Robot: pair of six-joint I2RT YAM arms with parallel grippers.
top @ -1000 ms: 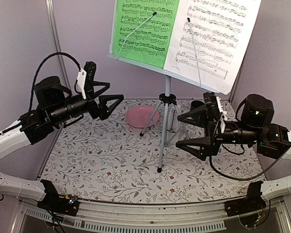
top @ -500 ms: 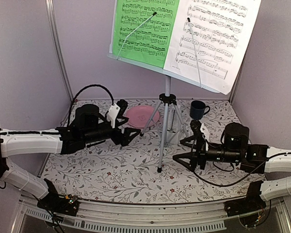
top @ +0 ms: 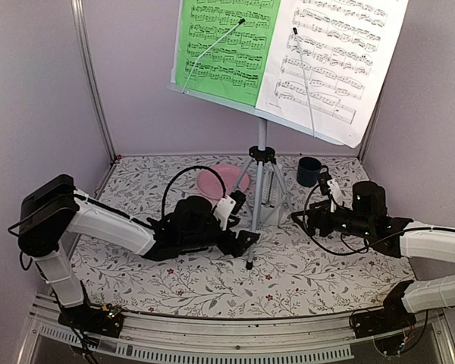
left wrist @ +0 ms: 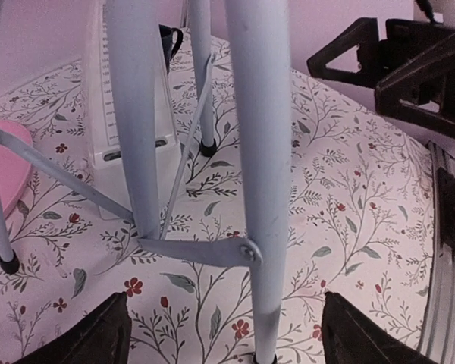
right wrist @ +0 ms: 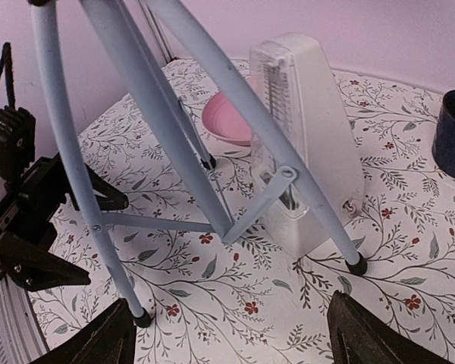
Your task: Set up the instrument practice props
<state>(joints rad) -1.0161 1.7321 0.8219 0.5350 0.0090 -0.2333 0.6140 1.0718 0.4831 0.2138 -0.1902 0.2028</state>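
The left hand [top: 243,221], wide open and empty, has dropped low over the bench [top: 136,273] and now straddles the music stand's [top: 262,140] front leg without touching it. The right hand [top: 305,218], equally spread and empty, has come down facing the legs from the opposite side, so a nudge of the stand looks likely. Above both hands the stand rises upright, long axis vertical, with its green music sheet [top: 227,45] and white music sheet [top: 337,57] facing the arms; the metronome [right wrist: 311,136] stands just beyond the legs.

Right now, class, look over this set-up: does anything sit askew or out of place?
The white music sheet overhangs the music stand's right end, its lower corner hanging past the ledge. The metronome stands tucked among the tripod legs.
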